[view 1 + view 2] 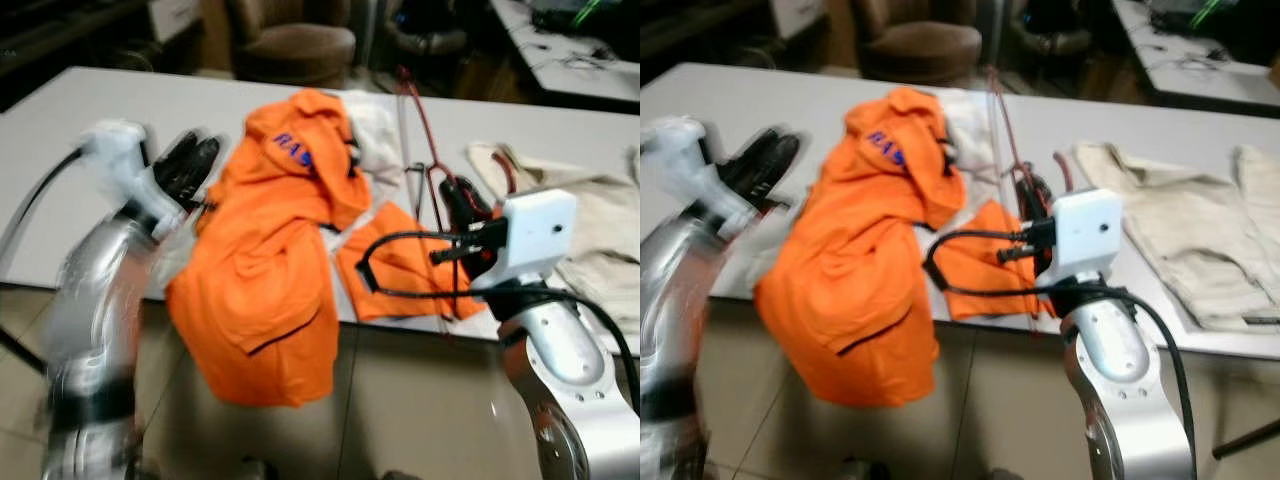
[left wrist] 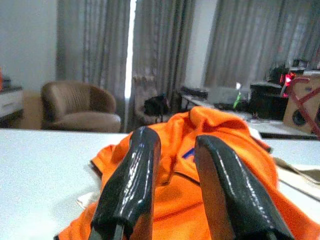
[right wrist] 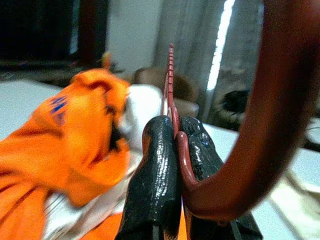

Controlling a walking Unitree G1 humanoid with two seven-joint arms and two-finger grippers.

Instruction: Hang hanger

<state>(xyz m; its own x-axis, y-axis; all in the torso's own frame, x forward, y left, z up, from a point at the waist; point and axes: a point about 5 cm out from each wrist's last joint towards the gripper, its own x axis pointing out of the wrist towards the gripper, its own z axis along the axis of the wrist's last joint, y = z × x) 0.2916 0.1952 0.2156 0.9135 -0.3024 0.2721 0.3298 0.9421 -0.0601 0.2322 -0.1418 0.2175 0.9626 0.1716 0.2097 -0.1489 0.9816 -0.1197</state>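
A dark red hanger [image 1: 421, 130] lies tilted over the clothes on the white table [image 1: 90, 120]. My right gripper [image 1: 466, 206] is shut on it near its hook. In the right wrist view the two black fingers [image 3: 160, 165] pinch the thin red bar, and the hanger's hook [image 3: 272, 115] curves close past the camera. An orange garment [image 1: 275, 250] is spread on the table and droops over its front edge. My left gripper [image 1: 190, 165] hovers at the garment's left side, blurred. In the left wrist view its fingers [image 2: 132, 175] stand slightly apart with nothing between them.
A beige garment [image 1: 600, 220] lies on the table's right part and a white cloth [image 1: 375, 130] lies behind the orange one. A brown armchair [image 1: 290, 40] stands beyond the table. Another table [image 1: 570, 60] with cables is at the back right.
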